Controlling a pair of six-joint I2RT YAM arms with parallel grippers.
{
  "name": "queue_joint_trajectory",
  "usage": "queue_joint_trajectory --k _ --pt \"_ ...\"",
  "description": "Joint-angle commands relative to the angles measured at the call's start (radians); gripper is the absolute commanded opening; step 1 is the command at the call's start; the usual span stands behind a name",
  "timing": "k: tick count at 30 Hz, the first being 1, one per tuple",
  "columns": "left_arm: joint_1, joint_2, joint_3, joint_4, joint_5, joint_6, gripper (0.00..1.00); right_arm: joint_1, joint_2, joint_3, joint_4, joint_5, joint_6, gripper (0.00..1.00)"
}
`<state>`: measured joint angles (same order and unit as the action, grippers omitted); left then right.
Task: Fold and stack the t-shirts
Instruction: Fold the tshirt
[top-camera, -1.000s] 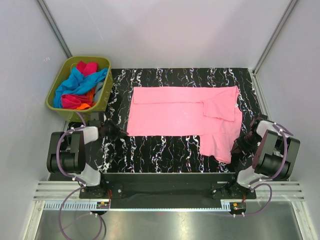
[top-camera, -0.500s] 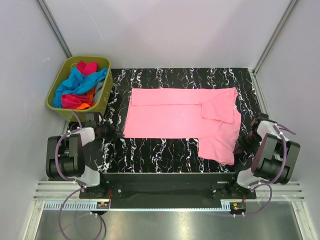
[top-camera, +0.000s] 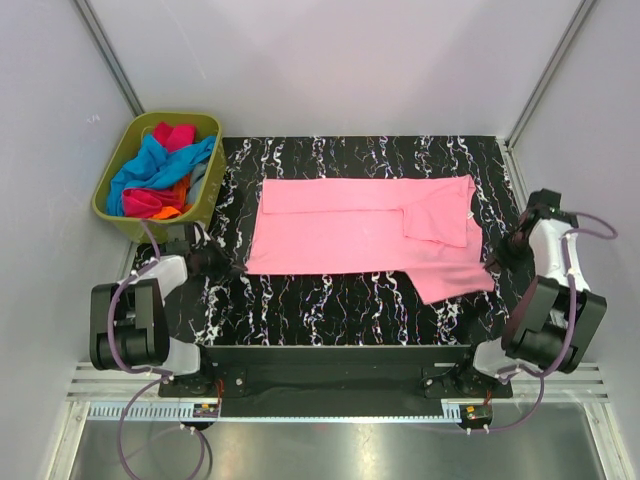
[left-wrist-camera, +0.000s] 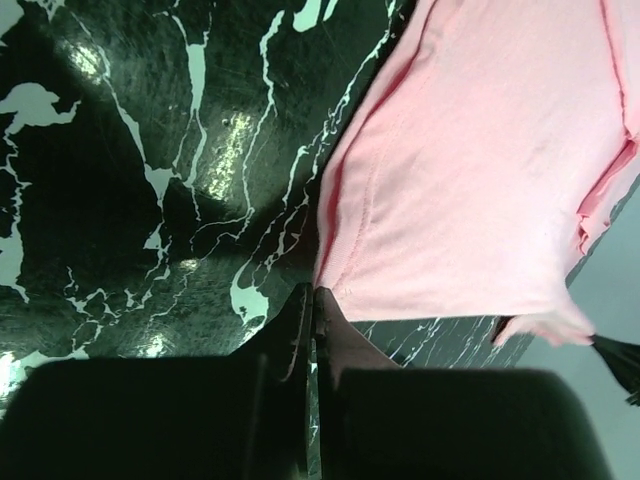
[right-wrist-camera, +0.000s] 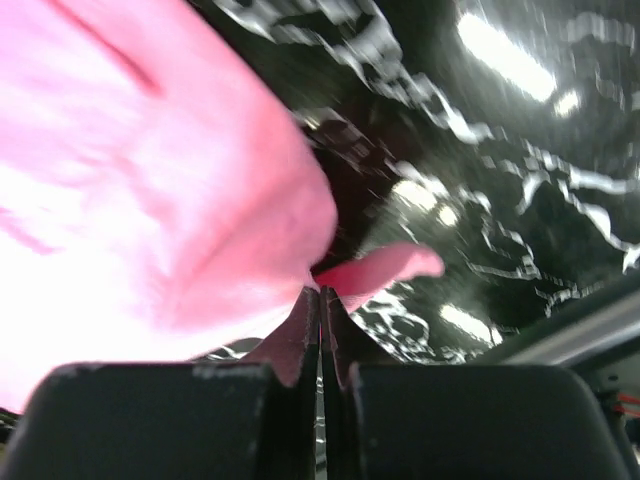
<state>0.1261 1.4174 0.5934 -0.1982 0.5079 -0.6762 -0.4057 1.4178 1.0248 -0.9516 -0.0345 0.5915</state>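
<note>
Pink t-shirt (top-camera: 360, 225) is clamped at its near-left corner by the left pincer (left-wrist-camera: 312, 302), fully closed, and at its right edge by the right pincer (right-wrist-camera: 320, 300), likewise closed. It lies spread on the tabletop (top-camera: 330, 300). Far left, the bin (top-camera: 112, 214) holds crumpled blue, magenta and orange t-shirts (top-camera: 150, 175).

Black-and-white arms (top-camera: 132, 322), looping purple cables (top-camera: 592, 219)
</note>
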Motion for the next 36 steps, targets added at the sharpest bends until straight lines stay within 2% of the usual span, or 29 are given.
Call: queue_joint_trajectory --k 1,13,16,19,25,31,36 --pt "0.003 -0.003 0.077 0.014 0.012 0.029 0.00 0.011 0.068 0.159 0.034 0.038 -0.048 0.00" --pt "-0.037 0.176 0.353 -0.010 -0.014 0.026 0.00 0.059 0.403 0.559 0.028 -0.064 -0.098 0.00" --pt "-0.051 0.227 0.449 -0.044 -0.031 0.043 0.00 0.073 0.472 0.636 0.022 -0.090 -0.099 0.00" --pt "-0.065 0.255 0.474 -0.038 -0.037 0.026 0.00 0.082 0.523 0.687 0.024 -0.100 -0.084 0.00" --pt "-0.074 0.235 0.410 0.023 -0.075 -0.052 0.00 0.094 0.566 0.730 0.017 -0.101 -0.081 0.00" --pt "-0.071 0.029 0.241 0.026 -0.152 -0.080 0.00 0.093 0.527 0.644 0.024 -0.094 -0.091 0.00" --pt "-0.074 -0.047 0.200 0.025 -0.154 -0.059 0.00 0.094 0.498 0.601 0.040 -0.094 -0.088 0.00"
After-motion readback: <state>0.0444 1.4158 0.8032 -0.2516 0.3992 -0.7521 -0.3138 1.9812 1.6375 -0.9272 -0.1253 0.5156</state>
